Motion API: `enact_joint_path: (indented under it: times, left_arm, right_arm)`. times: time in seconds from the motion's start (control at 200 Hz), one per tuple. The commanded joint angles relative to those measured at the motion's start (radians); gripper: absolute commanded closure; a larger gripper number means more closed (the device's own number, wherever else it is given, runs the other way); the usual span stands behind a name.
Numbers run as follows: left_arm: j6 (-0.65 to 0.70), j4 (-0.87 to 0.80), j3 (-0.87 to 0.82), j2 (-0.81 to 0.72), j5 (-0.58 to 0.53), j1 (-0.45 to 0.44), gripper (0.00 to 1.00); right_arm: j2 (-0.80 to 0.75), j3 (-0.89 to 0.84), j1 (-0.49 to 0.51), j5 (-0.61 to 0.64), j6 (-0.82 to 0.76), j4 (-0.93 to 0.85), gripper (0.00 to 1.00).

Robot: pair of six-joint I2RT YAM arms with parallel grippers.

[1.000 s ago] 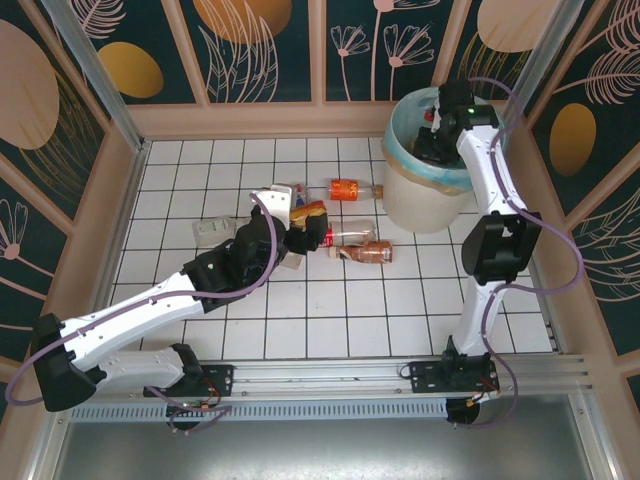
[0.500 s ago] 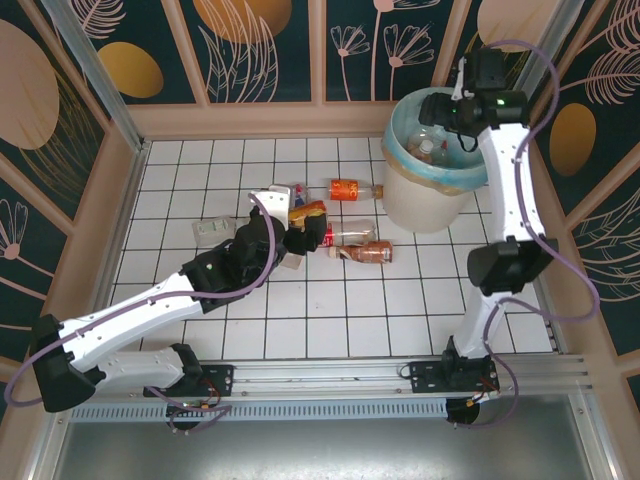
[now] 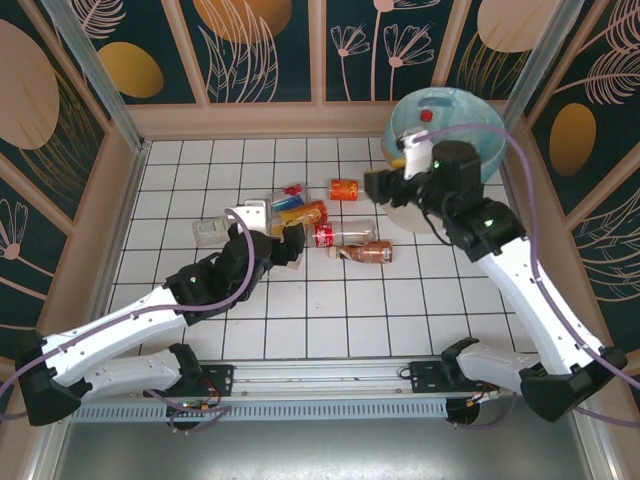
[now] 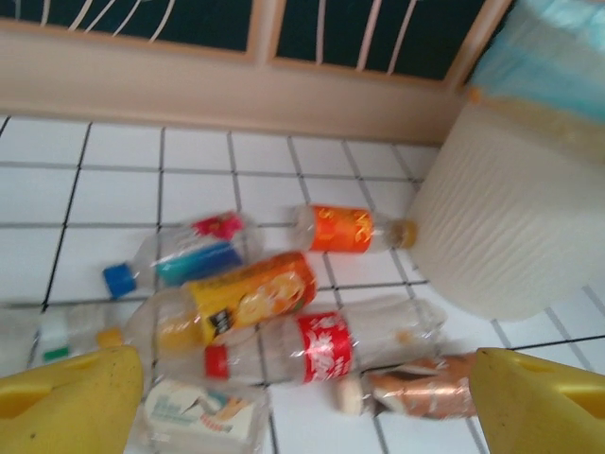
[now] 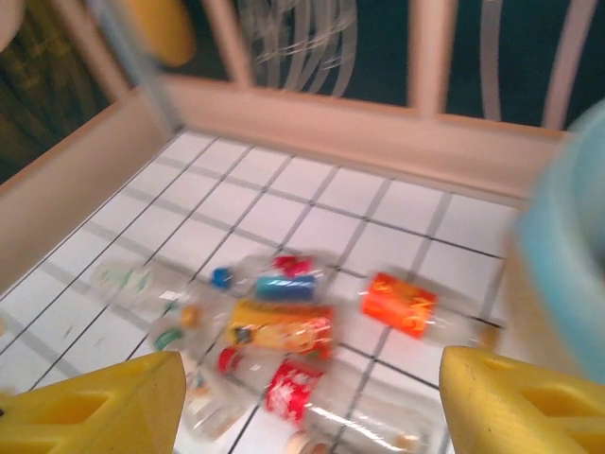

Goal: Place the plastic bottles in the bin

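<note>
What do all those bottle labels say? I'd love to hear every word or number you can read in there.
No text can be read in these pictures.
red-label bottle: white script, too blurred to read.
orange-label bottle: pale marks, unreadable.
yellow-label bottle: dark patch with print, too small to read.
blue-label bottle: blurred.
bin: no marking seen.
</note>
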Motion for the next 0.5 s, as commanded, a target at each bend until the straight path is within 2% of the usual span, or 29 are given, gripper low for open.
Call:
enact_joint_path:
  times: [0.0, 0.055, 0.165, 0.26, 0.365, 0.495]
  left_arm:
    - [-0.156, -0.142, -0.031, -0.028, -0.05, -0.001, 0.1]
    - [-0.199, -0.185, -0.045, -0.036, -0.053, -0.002, 0.1]
    - [-0.296, -0.288, -0.071, -0.057, -0.067, -0.002, 0.1]
    - [-0.391, -0.373, -0.105, -0.087, -0.07, -0.002, 0.09]
    - [-0.492, -0.422, -0.164, -0.145, -0.052, -0.001, 0.09]
    - [-0.59, -0.474, -0.234, -0.246, -0.032, -0.002, 0.1]
  right_arm:
    - [0.036, -0.08, 0.103, -0.066, -0.13, 0.133, 0.29]
    - [0.078, -0.084, 0.16, -0.044, -0.182, 0.103, 0.29]
    - [0.216, -0.065, 0.301, 0.123, -0.319, 0.033, 0.29]
    - [0.344, -0.039, 0.372, 0.217, -0.396, 0.004, 0.33]
    - [0.48, 0.011, 0.391, 0.231, -0.417, -0.001, 0.4]
    - [0.598, 0.067, 0.393, 0.172, -0.399, 0.034, 0.38]
